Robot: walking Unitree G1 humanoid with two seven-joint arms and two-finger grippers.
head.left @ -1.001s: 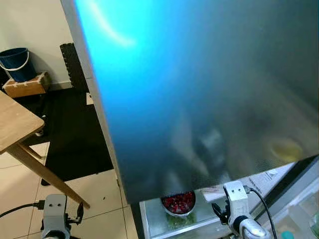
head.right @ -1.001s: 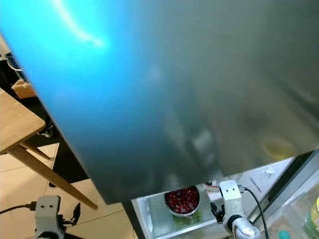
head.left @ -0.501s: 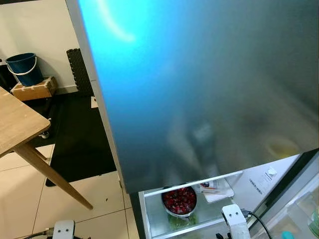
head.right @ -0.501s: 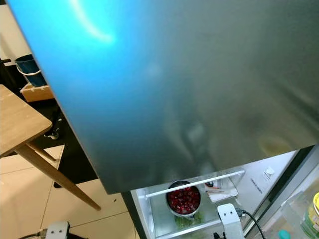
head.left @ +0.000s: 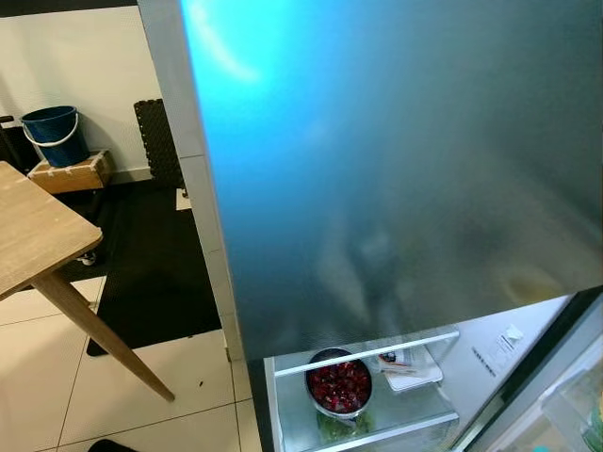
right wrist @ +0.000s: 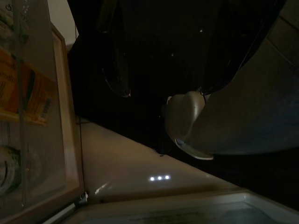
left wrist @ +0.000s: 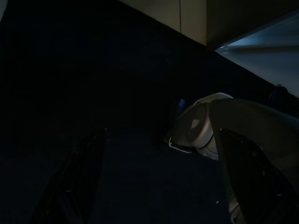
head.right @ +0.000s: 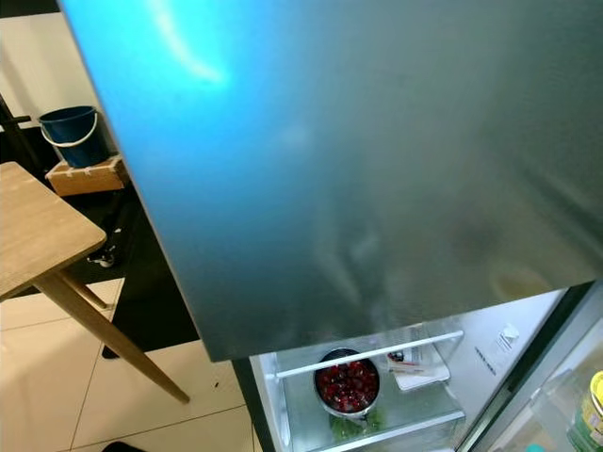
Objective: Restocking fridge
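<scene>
1. Compared with a second ago, both arms have gone down from in front of the fridge. The head has also sunk a little, so more of the lit shelf [head.left: 419,414] under the big steel door [head.left: 396,169] can be seen.
2. The left gripper [left wrist: 161,140] hangs in deep shade. Its two black fingers [left wrist: 81,182] stand wide apart, and nothing is between them.
3. The right gripper [right wrist: 163,88] is also spread and holds nothing. It hangs just beside the open door bin [right wrist: 60,140], where coloured cartons stand behind clear plastic.
4. This probably means that one placing is finished, or that the robot is stepping back to fetch the next item. No item for restocking is in either gripper.
5. The metal bowl of red fruit [head.left: 339,384] sits on the lit shelf, with a small packet [head.left: 410,363] just beside it. Both lie inside the fridge, well apart from the lowered grippers.
6. The wooden table [head.left: 28,235] stands on the robot's left.
</scene>
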